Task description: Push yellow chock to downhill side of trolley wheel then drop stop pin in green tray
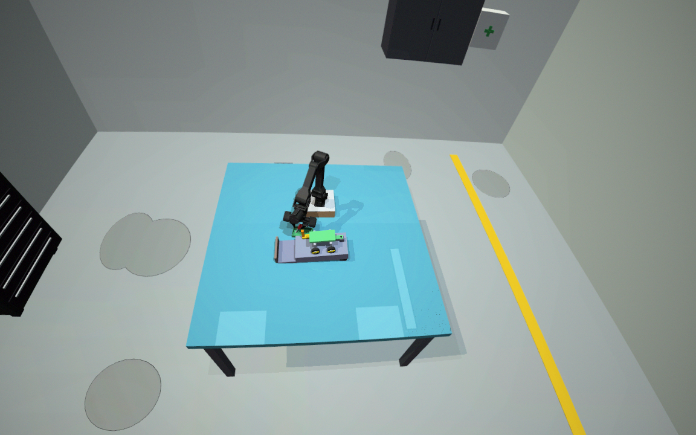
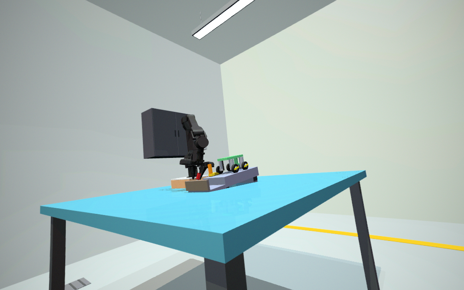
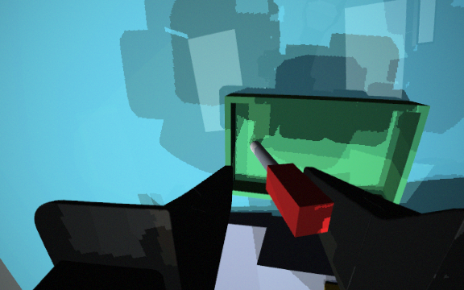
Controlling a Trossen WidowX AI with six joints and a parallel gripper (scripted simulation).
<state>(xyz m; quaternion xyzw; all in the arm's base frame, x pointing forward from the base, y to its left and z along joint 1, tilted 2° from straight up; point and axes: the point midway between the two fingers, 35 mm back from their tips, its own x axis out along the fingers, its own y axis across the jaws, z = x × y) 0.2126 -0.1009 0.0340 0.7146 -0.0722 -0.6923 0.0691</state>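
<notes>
My gripper [image 3: 267, 174] [image 1: 297, 223] [image 2: 196, 175] is open and hangs low over the green tray [image 3: 325, 99] [image 1: 294, 234]. The stop pin [image 3: 300, 201] [image 2: 199, 176] tilts between the fingers. Its red head rests against the right finger, with a gap to the left one. Its grey shaft points down into the tray. The trolley [image 1: 322, 236] [image 2: 230, 160], with a green deck and black wheels, stands on the grey ramp [image 1: 307, 254] [image 2: 242, 176]. The yellow chock with the orange handle [image 2: 210, 169] [image 1: 305, 234] sits at its downhill wheels. In the exterior view the tray is hidden behind the ramp.
A brown stop block [image 1: 276, 249] [image 2: 197, 185] closes the ramp's low end. The arm's white and wood base block [image 1: 323, 208] stands just behind the tray. The blue table [image 1: 264, 281] stretches wide around them.
</notes>
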